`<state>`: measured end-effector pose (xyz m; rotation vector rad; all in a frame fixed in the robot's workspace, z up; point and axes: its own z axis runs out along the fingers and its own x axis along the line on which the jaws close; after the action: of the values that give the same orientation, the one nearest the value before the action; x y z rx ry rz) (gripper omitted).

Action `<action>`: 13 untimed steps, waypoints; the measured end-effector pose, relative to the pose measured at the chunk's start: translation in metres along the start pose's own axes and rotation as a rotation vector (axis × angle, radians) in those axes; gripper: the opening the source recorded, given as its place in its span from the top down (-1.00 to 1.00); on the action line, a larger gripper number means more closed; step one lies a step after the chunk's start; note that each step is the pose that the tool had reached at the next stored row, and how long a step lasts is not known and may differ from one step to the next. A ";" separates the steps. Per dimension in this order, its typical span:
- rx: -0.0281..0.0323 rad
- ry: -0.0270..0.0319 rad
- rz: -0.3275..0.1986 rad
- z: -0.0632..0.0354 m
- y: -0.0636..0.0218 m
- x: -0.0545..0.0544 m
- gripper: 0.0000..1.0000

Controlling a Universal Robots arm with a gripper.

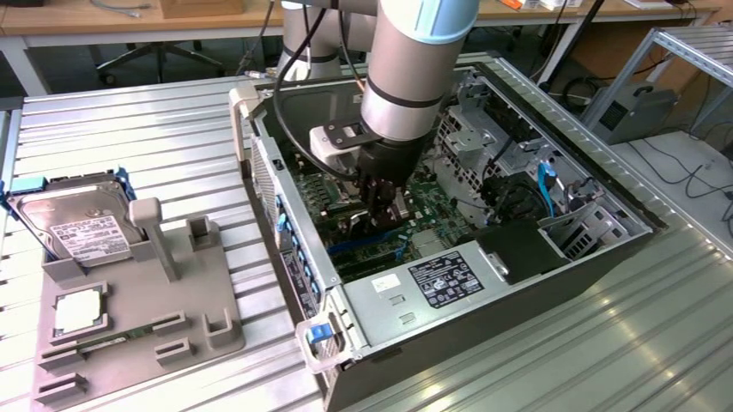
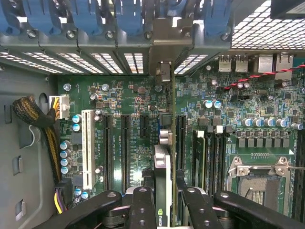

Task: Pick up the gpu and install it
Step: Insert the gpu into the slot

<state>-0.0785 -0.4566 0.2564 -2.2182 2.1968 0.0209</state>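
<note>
Tool clamped on the gpu inside the open computer case.
Held edge-on between black fingers, the gpu shows a thin pale edge and silver metal end, upright over the green motherboard slots, mid-case.

the gpu stands on its long edge, clamped in the claw, with one of the fingers pressed to each flat face. it is seen edge-on as a thin strip running straight out from between them. the edge facing the claw is pale silver-grey, with a small green logo on a black patch right between the fingers, and a darker layer runs along one side. its far end reaches past the fingertips and ends in a small silver metal piece. in the exterior view the card hangs upright directly beneath the claw, mostly hidden by it.
</note>
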 end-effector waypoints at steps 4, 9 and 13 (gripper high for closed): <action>0.0000 0.0000 0.000 0.0000 0.0000 0.000 0.46; 0.0000 0.0000 0.000 0.0000 0.0000 0.000 0.46; 0.0000 0.0000 0.001 0.0000 0.0001 0.000 0.46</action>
<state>-0.0786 -0.4569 0.2563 -2.2175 2.1975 0.0210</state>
